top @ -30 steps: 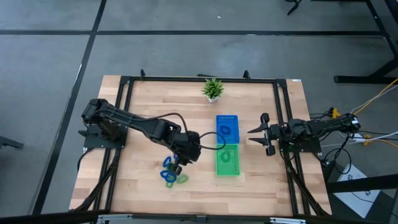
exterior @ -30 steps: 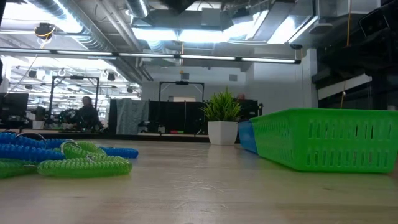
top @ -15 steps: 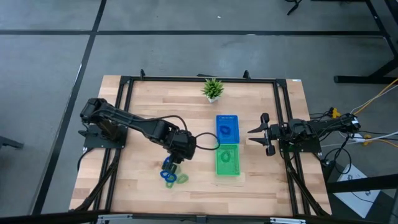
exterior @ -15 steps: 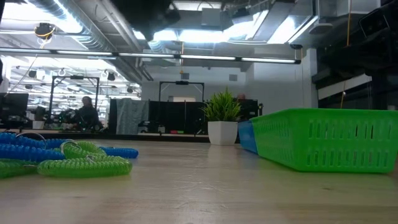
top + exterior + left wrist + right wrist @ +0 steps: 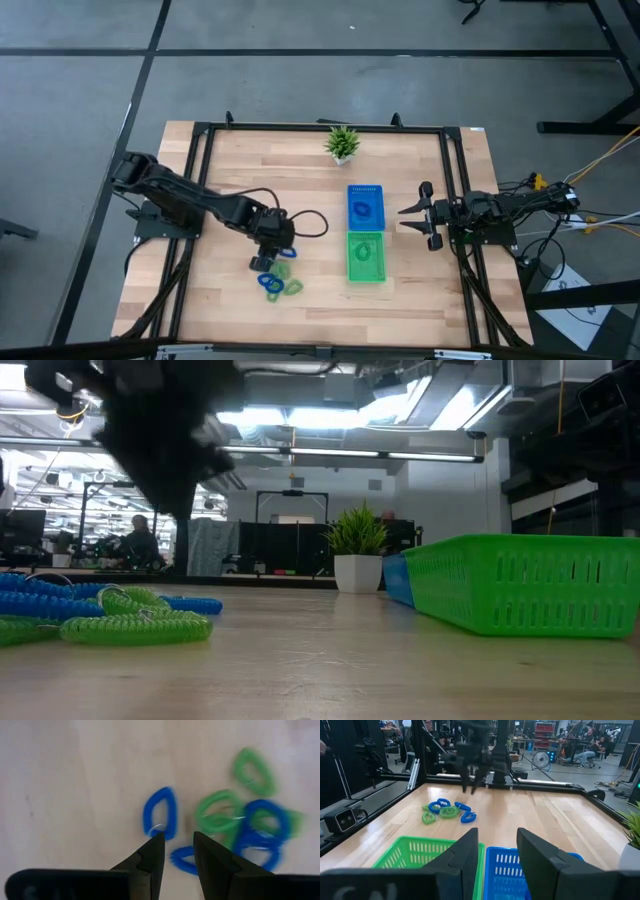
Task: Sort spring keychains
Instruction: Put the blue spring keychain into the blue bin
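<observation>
On the wooden table (image 5: 230, 160), the spring keychains (image 5: 275, 281) lie clustered, blue and green loops, near the green tray (image 5: 366, 258) and blue tray (image 5: 365, 207). The left pincer (image 5: 265, 260) hovers over them, fingers parted and empty. The right pincer (image 5: 415, 214) waits beside the trays, fingers spread.

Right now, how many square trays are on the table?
2. The blue tray lies nearer the potted plant; the green tray lies directly beside it. None appears hidden.
</observation>
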Controlling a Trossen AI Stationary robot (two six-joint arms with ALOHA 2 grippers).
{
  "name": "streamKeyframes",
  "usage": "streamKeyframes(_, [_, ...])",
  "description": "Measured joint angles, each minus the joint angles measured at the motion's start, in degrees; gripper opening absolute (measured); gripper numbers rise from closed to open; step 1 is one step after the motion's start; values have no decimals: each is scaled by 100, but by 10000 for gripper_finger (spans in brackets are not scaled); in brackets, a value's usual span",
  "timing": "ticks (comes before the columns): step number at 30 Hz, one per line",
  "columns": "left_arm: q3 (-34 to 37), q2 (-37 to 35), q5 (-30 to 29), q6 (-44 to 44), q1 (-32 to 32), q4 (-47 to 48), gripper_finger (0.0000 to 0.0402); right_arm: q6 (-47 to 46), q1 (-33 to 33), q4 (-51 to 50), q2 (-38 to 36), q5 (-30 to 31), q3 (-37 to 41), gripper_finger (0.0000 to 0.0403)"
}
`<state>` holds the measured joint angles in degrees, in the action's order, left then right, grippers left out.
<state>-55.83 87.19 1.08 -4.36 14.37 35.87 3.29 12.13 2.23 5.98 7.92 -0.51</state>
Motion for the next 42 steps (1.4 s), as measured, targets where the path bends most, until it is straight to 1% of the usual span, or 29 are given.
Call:
streamKeyframes(3, [300,57,-438,4,-2,-399,97,0,1,-1,0,0,-1,136])
streamKeyframes(5, [438,69,-602,6,-2,-682,97,-1,-1,1,-2,0,-1,136])
streamKeyframes(12, [520,273,-608,109,-34,-1135,97,0,1,1,-2,2,1,136])
streamKeyframes(13, [503,364,-573,109,-52,-1325,97,0,1,4,-2,2,1,136])
streamKeyframes(15, [512,507,-555,129,-61,-1339,97,0,0,-5,2,-13,0,136])
streamKeyframes(17, [508,737,-478,133,-63,-1544,97,0,-1,5,5,-24,1,136])
streamKeyframes(19, [506,953,-408,162,-60,-1538,97,0,1,-1,19,-26,1,136])
streamKeyframes(23, [473,1292,-535,151,-61,-1582,97,-1,-1,1,25,-36,1,136])
streamKeyframes(30, [482,1336,-554,166,-61,-1536,97,0,1,-1,28,-11,1,136])
streamKeyframes(34, [493,1281,-554,171,-61,-1558,82,0,0,1,28,-6,1,136])
streamKeyframes(42, [493,1260,-426,214,-65,-1552,24,0,1,-1,28,0,1,136])
